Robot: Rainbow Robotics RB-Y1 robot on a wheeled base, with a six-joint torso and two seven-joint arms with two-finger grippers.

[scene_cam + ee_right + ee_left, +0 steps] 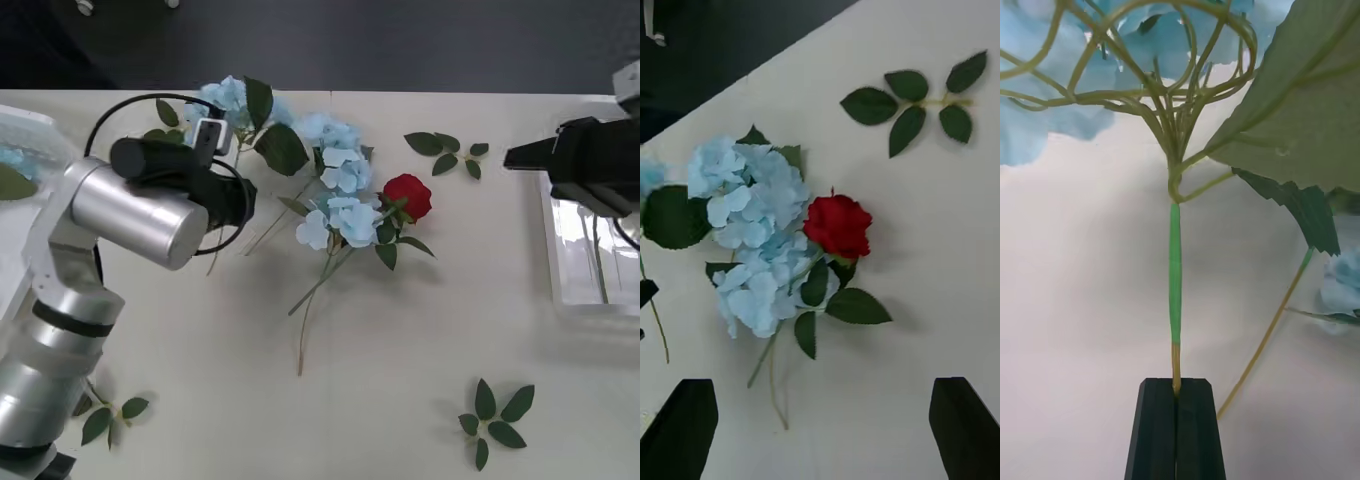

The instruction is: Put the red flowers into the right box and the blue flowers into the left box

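Two trays flank the table point(380, 400): the left box point(30, 135) at the robot's left edge w/ a bit of blue bloom already in it, the right box point(590, 260) under the right arm, stems lying inside. Between them, mid-table, a heap of the blue flowers point(340, 200) w/ one of the red flowers point(408, 194) tucked against its right side; loose leaf sprigs point(448, 150) lie around.

Left gripper point(1177, 390) is clenched on the thin stem of a blue flower point(228, 97), bloom hanging beyond the fingers, near the far-left part of the heap. Right gripper point(820, 427) hangs over the right box w/ fingers spread, empty.

Step in hand, as I read it: carry that blue stem to the left box. Do it well: grip is partway up the stem, so bloom will swing; move slow, lift clear of neighbouring leaves so nothing drags, let go only once the head is over the tray.
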